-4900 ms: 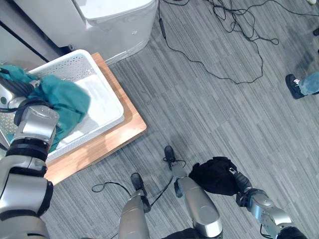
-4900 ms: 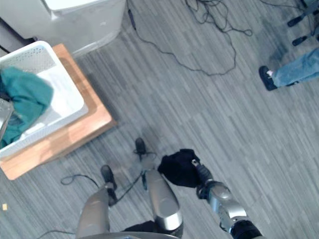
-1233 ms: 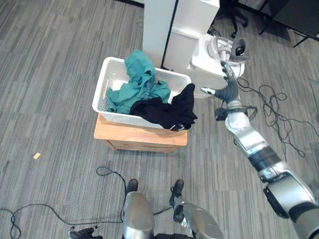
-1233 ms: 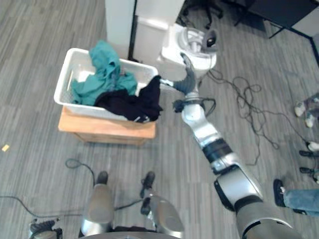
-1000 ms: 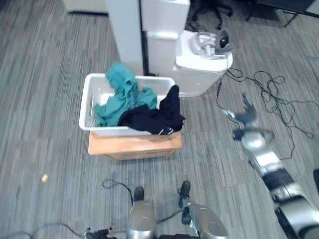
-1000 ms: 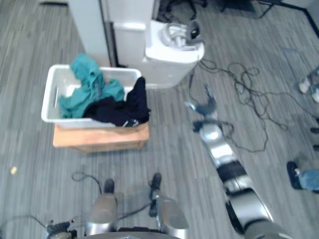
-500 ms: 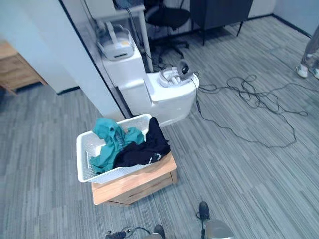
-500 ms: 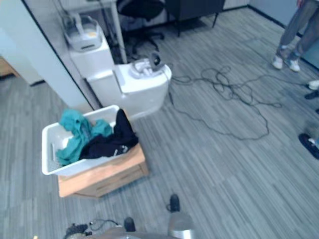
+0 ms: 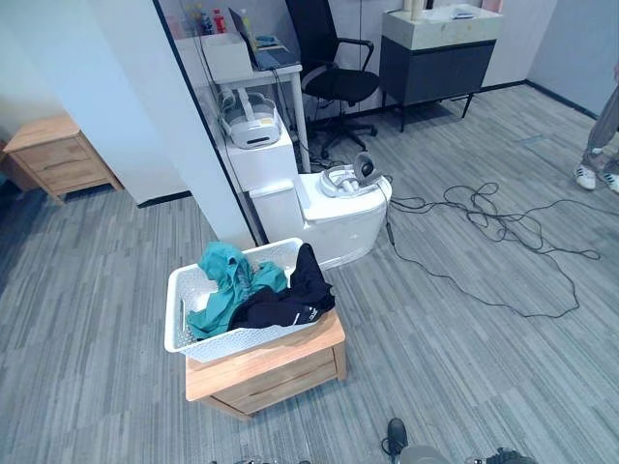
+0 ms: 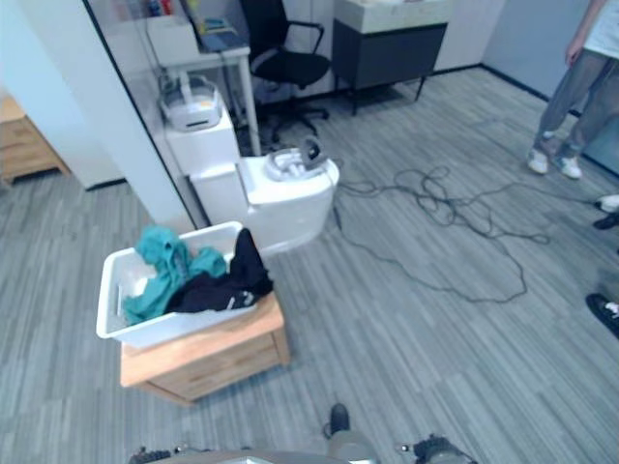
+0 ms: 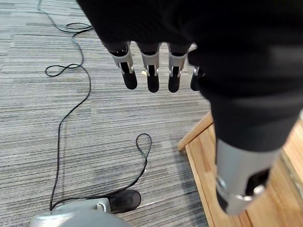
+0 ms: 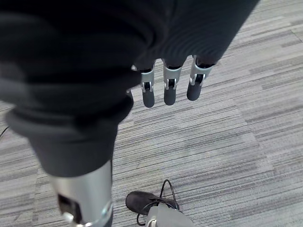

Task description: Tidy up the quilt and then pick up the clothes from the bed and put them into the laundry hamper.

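Clothes lay in the hamper [image 9: 180, 329]: a teal top [image 9: 224, 286] bunched at the left and middle, a black garment [image 9: 295, 300] beside it with one end draped up over the right rim. The hamper was white perforated plastic, rectangular, long axis running left to right (tilted slightly up toward the right), on a low wooden stand [image 9: 274, 365] over grey striped carpet [image 9: 464, 367]. A white rounded unit [image 9: 338, 217] stood just behind. Left hand [image 11: 156, 61] hung empty, fingers straight, near the stand's corner. Right hand [image 12: 170, 75] hung likewise, fingers extended, holding nothing.
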Controlling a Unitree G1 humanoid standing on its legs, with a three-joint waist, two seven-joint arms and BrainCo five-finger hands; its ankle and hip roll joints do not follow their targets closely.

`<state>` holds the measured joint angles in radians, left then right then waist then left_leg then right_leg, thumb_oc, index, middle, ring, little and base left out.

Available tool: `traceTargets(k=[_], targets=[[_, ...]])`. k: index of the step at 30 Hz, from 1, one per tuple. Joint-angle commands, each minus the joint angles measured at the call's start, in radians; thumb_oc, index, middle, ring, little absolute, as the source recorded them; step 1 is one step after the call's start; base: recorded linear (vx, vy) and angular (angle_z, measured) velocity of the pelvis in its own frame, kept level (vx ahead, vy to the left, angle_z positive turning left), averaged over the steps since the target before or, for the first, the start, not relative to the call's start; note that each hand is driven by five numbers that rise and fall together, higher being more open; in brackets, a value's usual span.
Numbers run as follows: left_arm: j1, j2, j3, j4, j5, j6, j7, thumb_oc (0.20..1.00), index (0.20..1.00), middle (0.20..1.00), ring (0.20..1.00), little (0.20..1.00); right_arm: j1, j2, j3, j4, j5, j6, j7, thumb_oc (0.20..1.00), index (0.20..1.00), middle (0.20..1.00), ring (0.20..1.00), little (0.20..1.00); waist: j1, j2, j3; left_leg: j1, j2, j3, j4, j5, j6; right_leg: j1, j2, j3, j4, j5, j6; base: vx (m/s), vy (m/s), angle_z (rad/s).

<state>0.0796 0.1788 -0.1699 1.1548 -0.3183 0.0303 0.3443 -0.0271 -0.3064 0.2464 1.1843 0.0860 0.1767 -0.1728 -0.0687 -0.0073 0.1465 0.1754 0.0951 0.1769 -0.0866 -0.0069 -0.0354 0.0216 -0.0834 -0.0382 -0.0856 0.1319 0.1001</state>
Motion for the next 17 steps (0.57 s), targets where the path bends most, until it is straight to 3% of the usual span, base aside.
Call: traceTargets(k=[1,17], targets=[[-0.067,0.038,-0.005,0.019,0.089,-0.023,0.001,1.000,1.000,1.000,1.000,1.000,-0.081,0.004,0.041,0.019,-0.054,0.019,0.009,1.000,1.000,1.000,1.000,1.000,0.011,-0.020,0.061,-0.019,-0.022,-0.027,0.028,-0.062,0.002,0.089,-0.022,0.021,0.008,-0.111,0.072,0.00,0.000,0.00],[-0.084,0.036,0.008,0.031,0.094,0.004,-0.007,1.000,1.000,1.000,1.000,1.000,-0.068,0.021,0.054,0.039,-0.051,0.029,-0.006,1.000,1.000,1.000,1.000,1.000,0.018,-0.024,0.041,-0.016,-0.021,-0.025,0.005,-0.049,0.000,0.090,-0.014,0.006,-0.002,-0.107,0.071,0.00,-0.001,0.00]])
